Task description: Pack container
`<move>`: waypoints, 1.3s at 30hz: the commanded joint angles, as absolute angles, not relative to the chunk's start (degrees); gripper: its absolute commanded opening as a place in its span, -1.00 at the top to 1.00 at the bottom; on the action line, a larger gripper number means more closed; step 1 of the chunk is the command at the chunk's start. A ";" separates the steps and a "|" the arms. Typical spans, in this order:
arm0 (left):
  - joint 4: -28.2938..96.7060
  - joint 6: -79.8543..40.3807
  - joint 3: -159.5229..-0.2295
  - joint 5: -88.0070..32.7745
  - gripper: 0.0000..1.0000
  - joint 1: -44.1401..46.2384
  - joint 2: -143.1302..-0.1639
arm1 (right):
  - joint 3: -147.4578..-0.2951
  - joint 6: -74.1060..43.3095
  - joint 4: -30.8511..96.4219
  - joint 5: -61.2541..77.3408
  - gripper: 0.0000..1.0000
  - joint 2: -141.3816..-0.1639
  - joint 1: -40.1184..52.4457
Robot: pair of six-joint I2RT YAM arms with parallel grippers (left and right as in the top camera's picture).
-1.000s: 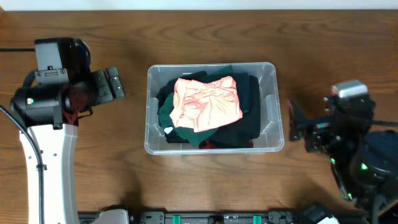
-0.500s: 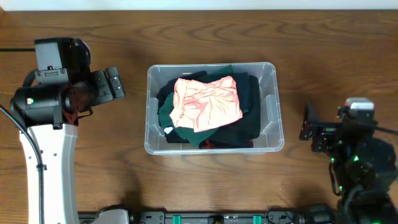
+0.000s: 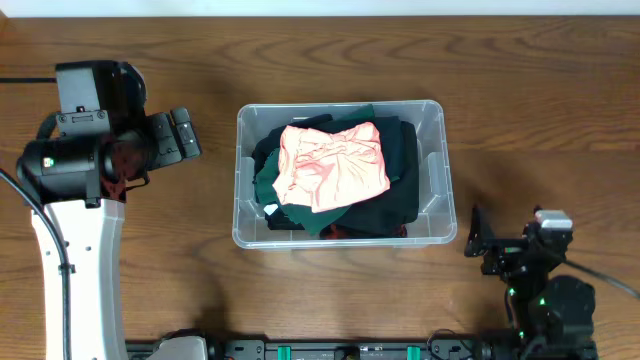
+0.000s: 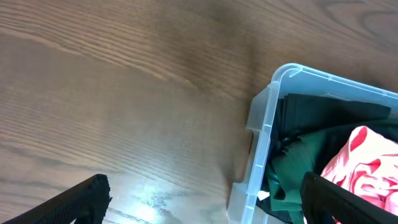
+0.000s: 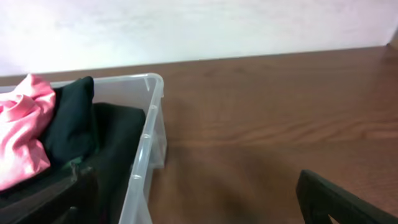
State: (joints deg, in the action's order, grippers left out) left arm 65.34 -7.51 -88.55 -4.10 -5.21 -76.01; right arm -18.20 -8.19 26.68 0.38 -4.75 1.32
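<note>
Brown wood-grain table top (image 3: 540,90) is seen across the whole overhead view. At far L, a white-and-black left arm (image 3: 75,230) is stood on the table. The left gripper (image 3: 183,135) is pointed twd the centre w/ its fingers spread wide & nothing held between them. In the left wrist view (image 4: 205,202) the two black fingertips are seen at opposite bottom corners of the frame, w/ bare table beneath & a container corner just ahead; no contact w/ the rim is made.

At approx. mid-table, a clear, colourless rectangular plastic container (image 3: 441,190) w/ rounded corners & rolled rim is set flat, long side L-to-R. It is filled w/ clothing. A crumpled pink fabric garment (image 3: 335,165) is laid on top. A dark green garment (image 3: 266,186) is bunched under its L edge, & a black garment (image 3: 408,165) is packed along the R side.

To the R & nearer the front edge, the right gripper (image 3: 476,240) is held low, apart from the container's R front corner. Its fingers are also opened wide & nothing is gripped (image 5: 193,202).
</note>
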 commanded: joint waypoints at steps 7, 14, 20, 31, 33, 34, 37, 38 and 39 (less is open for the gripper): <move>65.32 -7.77 -89.25 -3.81 -0.96 -5.45 -76.03 | -14.09 -9.37 26.44 1.72 -0.98 -0.32 -0.47; 65.32 -7.77 -89.25 -3.81 -0.96 -5.45 -76.03 | -10.44 -9.39 26.35 1.76 -0.98 -0.32 -0.47; 65.32 -7.77 -89.25 -3.81 -0.96 -5.45 -76.03 | -10.11 -9.37 27.38 1.74 -0.98 -0.32 -0.47; 65.32 -7.77 -89.25 -3.81 -0.96 -5.45 -76.03 | -10.11 -9.37 38.06 1.74 -0.99 -0.32 -0.47; 65.32 -7.77 -89.27 -3.81 -0.96 -5.45 -76.03 | -10.11 -9.37 40.23 1.74 -0.98 -0.32 -0.47; 65.32 -7.77 -89.25 -3.81 -0.96 -5.45 -76.03 | -10.11 -9.37 41.28 1.74 -0.98 -0.32 -0.47; 65.32 -7.77 -89.27 -3.81 -0.96 -5.45 -76.03 | -10.11 -9.37 43.11 1.74 -0.99 -0.32 -0.47; 65.32 -7.77 -89.27 -3.81 -0.96 -5.45 -76.03 | -10.11 -9.37 43.11 1.74 -0.99 -0.32 -0.47; 65.32 -7.77 -89.25 -3.81 -0.96 -5.45 -76.03 | -10.11 -9.37 43.11 1.74 -0.98 -0.32 -0.47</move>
State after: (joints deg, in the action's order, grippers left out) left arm 65.39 -7.51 -88.55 -4.10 -5.21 -76.01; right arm -10.31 -8.60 42.48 1.54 -0.82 0.01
